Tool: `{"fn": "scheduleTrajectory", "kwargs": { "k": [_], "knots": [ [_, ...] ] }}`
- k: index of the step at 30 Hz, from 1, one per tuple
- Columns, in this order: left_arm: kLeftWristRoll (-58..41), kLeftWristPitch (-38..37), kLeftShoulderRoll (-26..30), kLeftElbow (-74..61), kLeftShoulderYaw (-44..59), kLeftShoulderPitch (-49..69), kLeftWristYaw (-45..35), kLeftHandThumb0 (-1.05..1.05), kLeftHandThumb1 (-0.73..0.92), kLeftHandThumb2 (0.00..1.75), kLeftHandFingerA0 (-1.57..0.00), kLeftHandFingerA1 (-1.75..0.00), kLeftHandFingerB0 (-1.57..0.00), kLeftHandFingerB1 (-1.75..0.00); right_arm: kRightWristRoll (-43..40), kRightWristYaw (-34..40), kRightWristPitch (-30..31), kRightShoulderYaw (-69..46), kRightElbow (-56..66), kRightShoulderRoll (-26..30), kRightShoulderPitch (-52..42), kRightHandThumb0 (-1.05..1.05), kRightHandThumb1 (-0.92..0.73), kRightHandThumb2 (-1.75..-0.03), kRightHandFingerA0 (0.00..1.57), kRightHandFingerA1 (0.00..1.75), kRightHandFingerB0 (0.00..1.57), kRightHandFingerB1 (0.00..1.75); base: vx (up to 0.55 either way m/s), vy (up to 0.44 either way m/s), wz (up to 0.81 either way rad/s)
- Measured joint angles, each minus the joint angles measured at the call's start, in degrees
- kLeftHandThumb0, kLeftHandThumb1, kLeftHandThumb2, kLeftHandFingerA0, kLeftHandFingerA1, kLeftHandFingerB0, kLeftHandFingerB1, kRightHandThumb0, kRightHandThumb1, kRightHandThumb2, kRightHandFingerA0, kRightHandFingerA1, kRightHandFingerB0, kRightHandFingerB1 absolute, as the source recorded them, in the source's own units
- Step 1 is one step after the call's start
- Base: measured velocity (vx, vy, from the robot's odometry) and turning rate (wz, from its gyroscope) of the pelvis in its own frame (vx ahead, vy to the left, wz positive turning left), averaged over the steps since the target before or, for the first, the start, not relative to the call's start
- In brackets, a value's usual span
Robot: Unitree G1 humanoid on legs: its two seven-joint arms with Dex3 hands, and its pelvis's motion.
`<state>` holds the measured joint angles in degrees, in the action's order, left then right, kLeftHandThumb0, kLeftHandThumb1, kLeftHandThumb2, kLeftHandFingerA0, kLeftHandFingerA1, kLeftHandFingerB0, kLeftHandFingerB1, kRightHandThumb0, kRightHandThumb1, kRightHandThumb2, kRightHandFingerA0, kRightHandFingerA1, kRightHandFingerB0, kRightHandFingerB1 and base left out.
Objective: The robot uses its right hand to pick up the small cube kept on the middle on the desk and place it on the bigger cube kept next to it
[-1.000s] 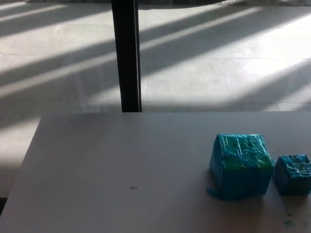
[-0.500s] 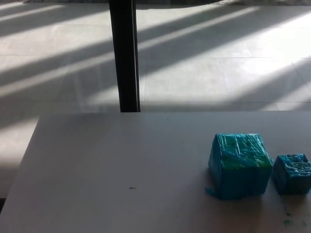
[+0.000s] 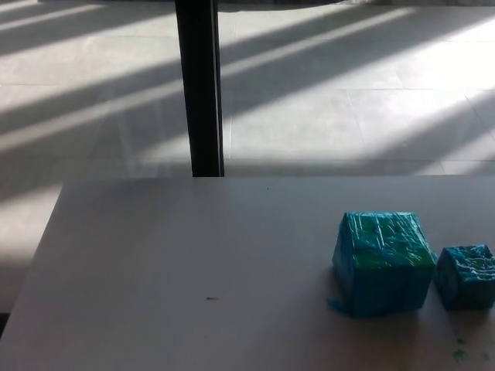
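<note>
In the head view a big cube [image 3: 383, 263] wrapped in crinkled blue-green tape stands on the white desk [image 3: 193, 270], right of centre. The small cube [image 3: 466, 277], wrapped the same way, sits just to its right near the picture's edge, a narrow gap between them. Both rest flat on the desk. Neither of my hands nor any arm shows.
A black post [image 3: 199, 85] rises behind the desk's far edge, left of centre. Beyond it lies a tiled floor [image 3: 348, 93] striped with sunlight. Small green specks [image 3: 462, 354] lie on the desk in front of the small cube.
The whole picture has shifted very slightly, so the camera moved. The cubes stay where they were on the desk.
</note>
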<state>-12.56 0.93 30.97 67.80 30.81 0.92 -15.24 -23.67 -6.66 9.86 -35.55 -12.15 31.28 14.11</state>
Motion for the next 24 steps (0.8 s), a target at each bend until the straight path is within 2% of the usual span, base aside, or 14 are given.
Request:
{"fn": "scheduleTrajectory", "kwargs": {
  "k": [1, 2, 4, 5, 6, 9, 11, 12, 13, 14, 17, 20, 21, 24],
  "knots": [
    [0.0, 0.0, 0.0, 0.0, 0.0, 0.0, 0.0, -0.76, 0.57, 0.99, -0.52, -0.66, -0.32, -0.53, 0.2, -0.3, 0.5, 2.3, 1.6, 0.0, 0.2, -0.67, -0.90, -0.67, 0.22, 0.46, 0.20, 0.29, 0.00, 0.000, 0.00],
    [0.0, 0.0, 0.0, 0.0, 0.0, 0.0, 0.0, -0.77, 0.74, 0.62, -0.54, -0.58, -0.38, -0.42, 0.3, -0.4, 0.6, 3.1, 2.0, 0.0, 0.2, -0.68, -0.89, -0.67, 0.23, 0.46, 0.20, 0.30, 0.00, 0.000, 0.00],
    [0.0, 0.0, 0.1, 0.0, 0.0, -0.1, 0.0, -0.77, 0.73, 0.61, -0.53, -0.57, -0.38, -0.42, 1.2, -1.1, 1.1, 7.9, 3.6, 0.0, 0.4, -0.69, -0.87, -0.66, 0.25, 0.48, 0.21, 0.30, 0.00, 0.000, 0.00],
    [0.0, 0.0, 0.1, 0.0, -0.1, 0.0, 0.0, -0.76, 0.58, 1.00, -0.51, -0.66, -0.30, -0.53, 1.7, -1.5, 1.3, 9.6, 3.8, 0.0, 0.5, -0.69, -0.87, -0.66, 0.28, 0.46, 0.23, 0.31, 0.00, 0.000, 0.00],
    [0.0, 0.0, 0.1, 0.0, -0.1, 0.0, 0.0, -0.77, 0.73, 0.62, -0.55, -0.58, -0.38, -0.42, 2.3, -2.0, 1.5, 12.1, 3.8, 0.0, 0.7, -0.73, -0.86, -0.66, 0.31, 0.45, 0.24, 0.30, 0.00, 0.000, 0.00],
    [0.0, 0.0, 0.6, 0.0, -0.2, 0.0, 0.0, -0.76, 0.73, 0.61, -0.54, -0.57, -0.38, -0.42, 4.5, -3.4, 1.7, 18.2, 2.7, 0.3, 1.3, -0.71, -0.85, -0.66, 0.29, 0.47, 0.24, 0.30, 0.00, 0.000, 0.00],
    [0.0, 0.3, 0.9, 0.1, -0.2, 0.0, 0.0, -0.77, 0.59, 1.01, -0.48, -0.64, -0.27, -0.52, 6.1, -4.3, 1.7, 21.3, 1.3, 0.5, 1.4, -0.72, -0.85, -0.66, 0.30, 0.46, 0.23, 0.30, 0.00, 0.000, 0.00],
    [0.0, 0.3, 1.1, 0.2, -0.2, 0.0, 0.0, -0.78, 0.77, 0.63, -0.53, -0.56, -0.35, -0.41, 6.9, -4.9, 1.7, 22.8, 0.6, 0.6, 1.4, -0.72, -0.86, -0.66, 0.30, 0.45, 0.24, 0.30, 0.00, 0.000, 0.00],
    [0.0, 0.3, 1.2, 0.4, -0.3, -0.1, -0.1, -0.84, 0.65, 1.03, -0.49, -0.64, -0.30, -0.53, 7.8, -5.5, 1.7, 24.6, -0.1, 0.9, 1.5, -0.73, -0.85, -0.66, 0.30, 0.48, 0.24, 0.31, 0.00, 0.000, 0.00],
    [0.0, 0.3, 1.2, 0.5, -0.3, -0.1, -0.1, -0.84, 0.65, 1.03, -0.49, -0.64, -0.30, -0.53, 8.4, -5.9, 1.7, 25.8, -0.5, 1.1, 1.5, -0.73, -0.85, -0.66, 0.30, 0.48, 0.24, 0.31, 0.00, 0.000, 0.00],
    [-0.1, 0.3, 1.2, 0.5, -0.3, -0.1, -0.2, -0.82, 0.62, 1.02, -0.51, -0.68, -0.32, -0.55, 10.0, -7.7, 1.8, 28.6, -0.9, 1.6, 1.5, -0.71, -0.83, -0.65, 0.28, 0.48, 0.25, 0.31, 0.00, 0.000, 0.00],
    [-0.3, 0.3, 1.2, 0.3, -0.1, -0.1, -0.3, -0.78, 0.78, 0.63, -0.53, -0.56, -0.37, -0.42, 11.2, -9.0, 2.1, 30.5, -1.4, 1.8, 1.9, -0.66, -0.81, -0.65, 0.24, 0.43, 0.24, 0.31, 0.00, 0.000, 0.00],
    [-0.4, 0.3, 1.2, 0.3, -0.1, 0.0, -0.4, -0.77, 0.60, 1.02, -0.51, -0.65, -0.32, -0.53, 11.7, -9.4, 2.1, 31.1, -1.9, 1.8, 2.1, -0.68, -0.78, -0.63, 0.24, 0.41, 0.22, 0.29, 0.00, 0.000, 0.00],
    [-0.4, 0.3, 1.2, 0.6, -0.2, -0.1, -0.4, -0.82, 0.62, 1.01, -0.53, -0.66, -0.34, -0.54, 13.3, -10.6, 2.2, 33.5, -4.4, 2.4, 3.4, -0.68, -0.78, -0.63, 0.20, 0.37, 0.19, 0.27, 0.00, 0.000, 0.00]
  ]
}}
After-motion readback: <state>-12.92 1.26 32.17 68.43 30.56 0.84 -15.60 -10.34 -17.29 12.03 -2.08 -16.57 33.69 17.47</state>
